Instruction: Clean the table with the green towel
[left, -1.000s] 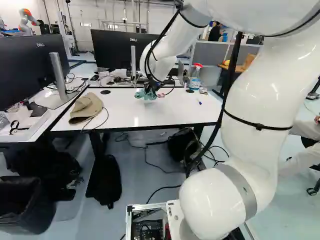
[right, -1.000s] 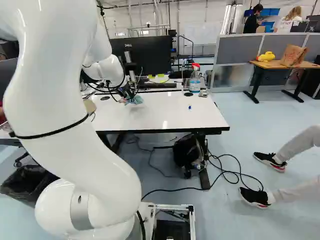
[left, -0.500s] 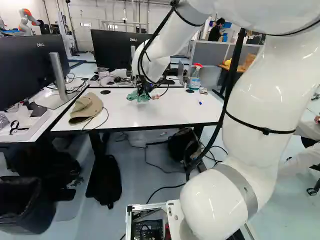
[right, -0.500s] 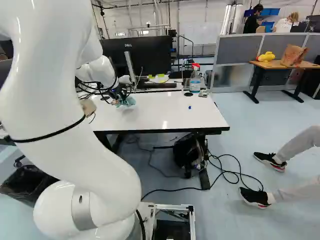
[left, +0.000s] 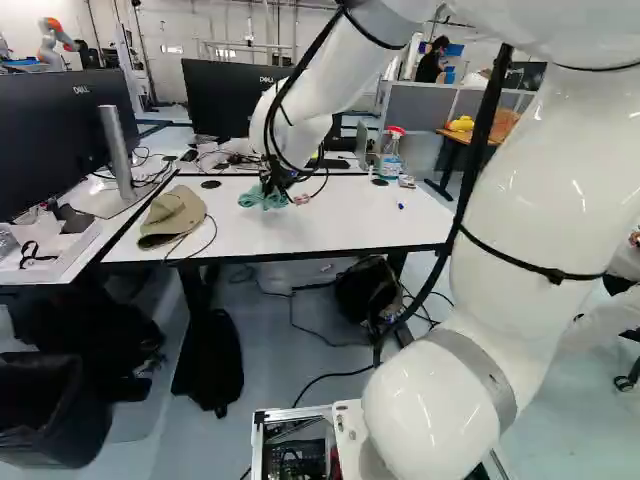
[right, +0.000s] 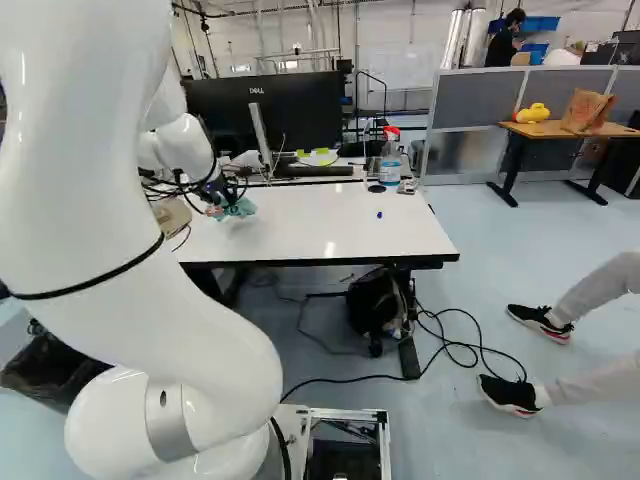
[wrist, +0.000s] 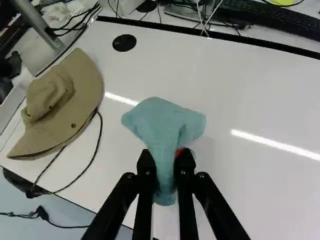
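Note:
Low over the white table (left: 330, 220) is my gripper (left: 276, 187), seen in the left base view just right of the hat. The green towel (left: 262, 198) hangs from it. In the wrist view the gripper (wrist: 166, 162) is shut on the bunched towel (wrist: 162, 120), whose folds spread ahead of the fingers, with a small end below them. A bit of orange pad shows beside the cloth. Whether the towel touches the tabletop I cannot tell for sure.
A tan hat (wrist: 60, 105) with a dark cord lies at the table's edge, left of the towel in the left base view. Farther back stand a spray bottle (left: 391, 155), a blue marker cap (right: 379, 214) and monitors (right: 262, 115). Another robot (left: 55, 42) is far off.
The arm has swung toward the hat, carrying the towel leftward over the table in both base views. The base, hat and bottle have stayed in place.

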